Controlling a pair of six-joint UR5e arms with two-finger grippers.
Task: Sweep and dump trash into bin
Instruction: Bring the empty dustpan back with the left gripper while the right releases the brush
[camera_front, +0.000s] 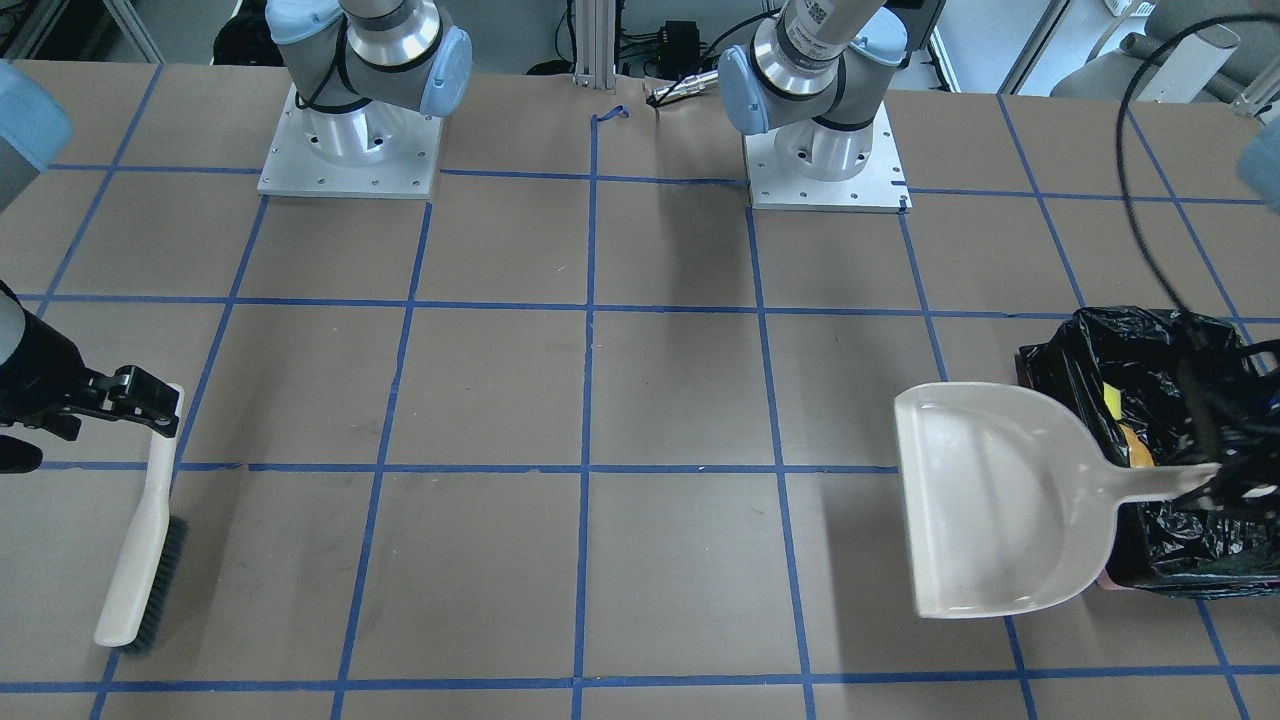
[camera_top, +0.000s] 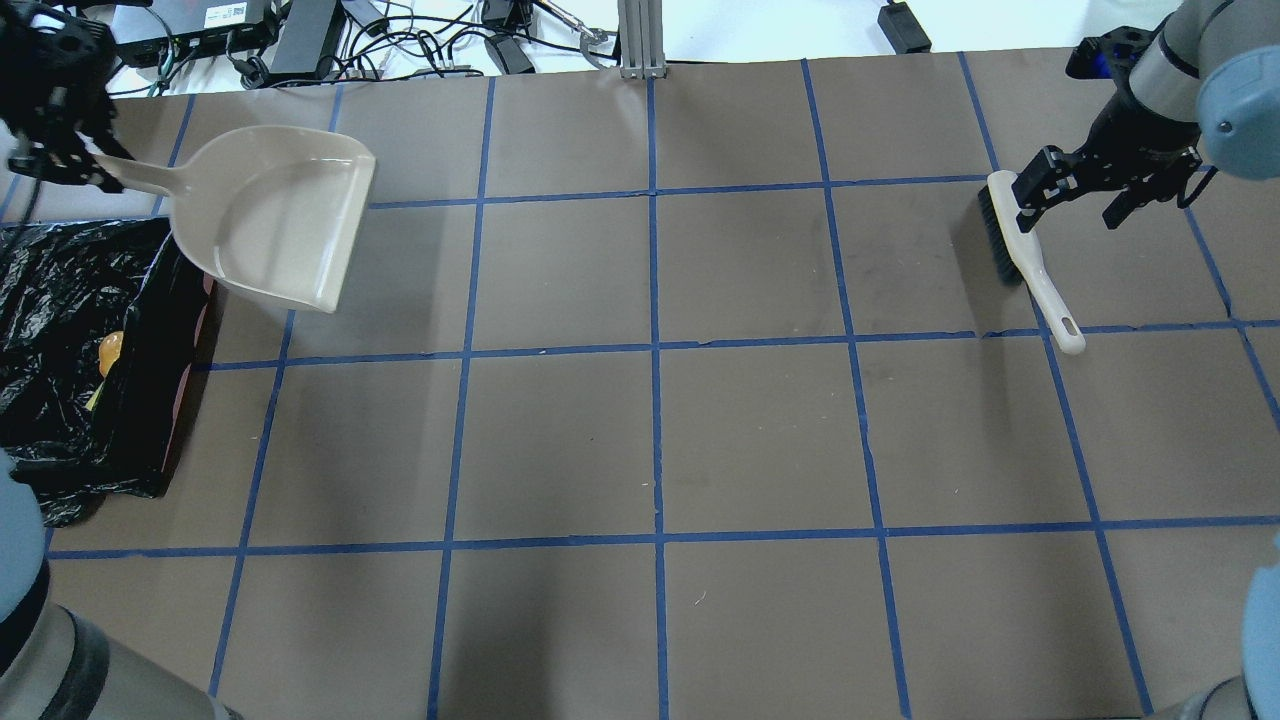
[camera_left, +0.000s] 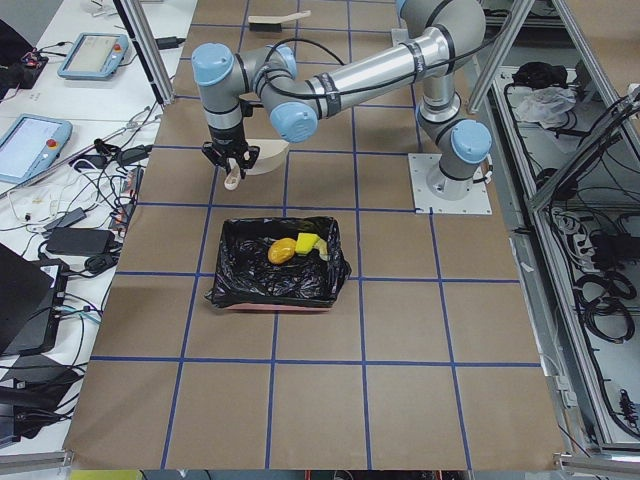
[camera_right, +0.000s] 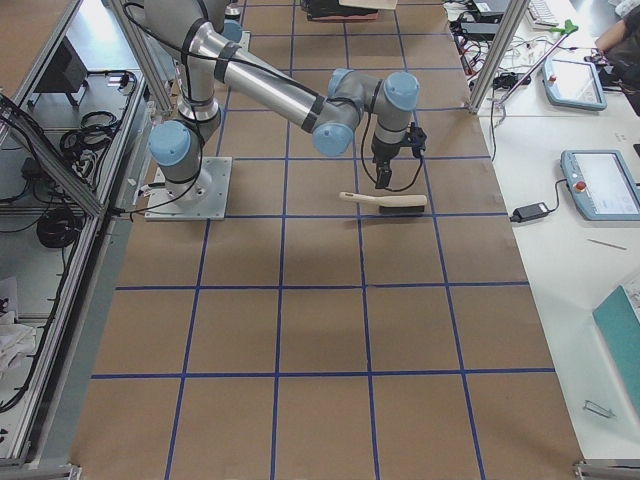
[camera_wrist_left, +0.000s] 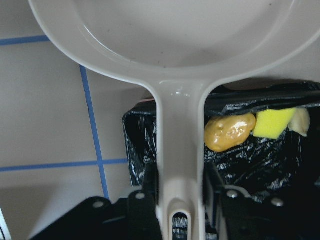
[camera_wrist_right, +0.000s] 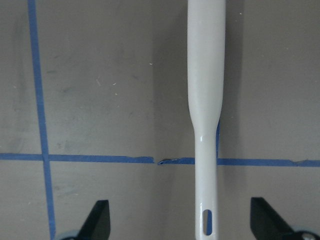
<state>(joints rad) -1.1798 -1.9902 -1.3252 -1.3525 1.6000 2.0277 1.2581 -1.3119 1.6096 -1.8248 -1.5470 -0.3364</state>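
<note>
I see the left gripper (camera_wrist_left: 181, 182) clenched on the handle of the beige dustpan (camera_top: 275, 215), and this handle reaches over the edge of the bin (camera_left: 300, 285). All the trash lies inside on the black bag: the potato-like lump (camera_wrist_left: 229, 131), just beside it the yellow-green sponge block (camera_wrist_left: 272, 123), then the pale slice (camera_wrist_left: 301, 121) (only partly visible). The right gripper (camera_wrist_right: 181, 212) has its jaws released wide. The handle of the hand brush (camera_front: 148, 530) lies well below them without contact, and the brush rests on the table (camera_front: 680, 400).

The dustpan (camera_front: 990, 500) is smooth, shiny plastic. The bin (camera_left: 240, 290) has a crinkly, glossy black plastic bag. The table (camera_top: 750, 440) is dull brown paper.
</note>
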